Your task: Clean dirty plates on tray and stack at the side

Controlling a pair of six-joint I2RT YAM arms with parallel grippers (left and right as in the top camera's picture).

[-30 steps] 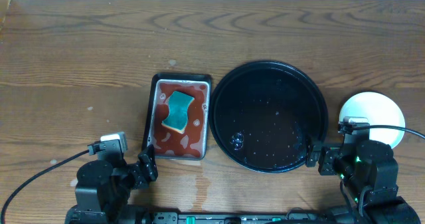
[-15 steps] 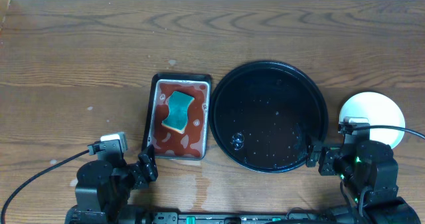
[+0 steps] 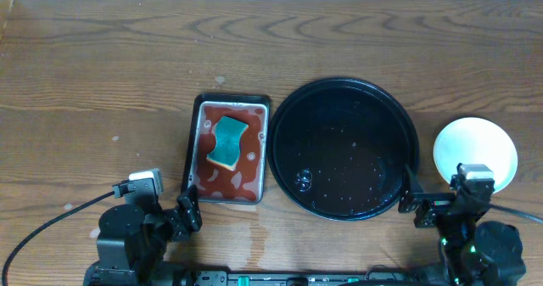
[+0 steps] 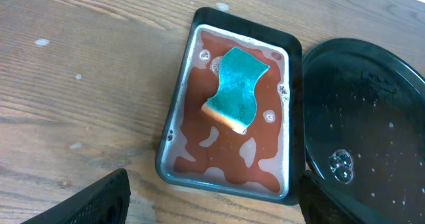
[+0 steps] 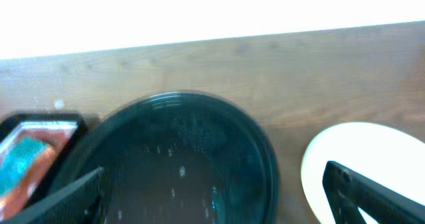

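When the scene was inspected from above, the round black tray [image 3: 339,125] lay on the wooden table [image 3: 85,82], right of centre. Its glossy floor was wet, with scattered droplets [image 3: 303,180] and one larger cluster of bubbles near the front left.

A white plate [image 3: 471,146] sat on the table just right of the tray, close to its rim but apart from it. Only this top face showed, and it appeared clean. Whether other plates lay under it could not be told.

A small rectangular tray [image 3: 192,150] stood just left of the round tray, their rims almost meeting. It held patchy red liquid [image 3: 242,180], and a teal sponge [image 3: 227,142] lay in its upper half.

The left gripper [image 3: 188,208] was at the near edge of the table, by the small tray's front left corner. Its wrist view showed its fingers [image 4: 99,199] spread wide at the frame's two lower corners, nothing between them, with the small tray and sponge ahead.

The right gripper [image 3: 414,205] was at the near edge, by the front right rim of the round tray and in front of the plate. Its fingers [image 5: 372,187] likewise stood wide apart and held nothing, and its blurred wrist view framed the round tray and the plate's left part.
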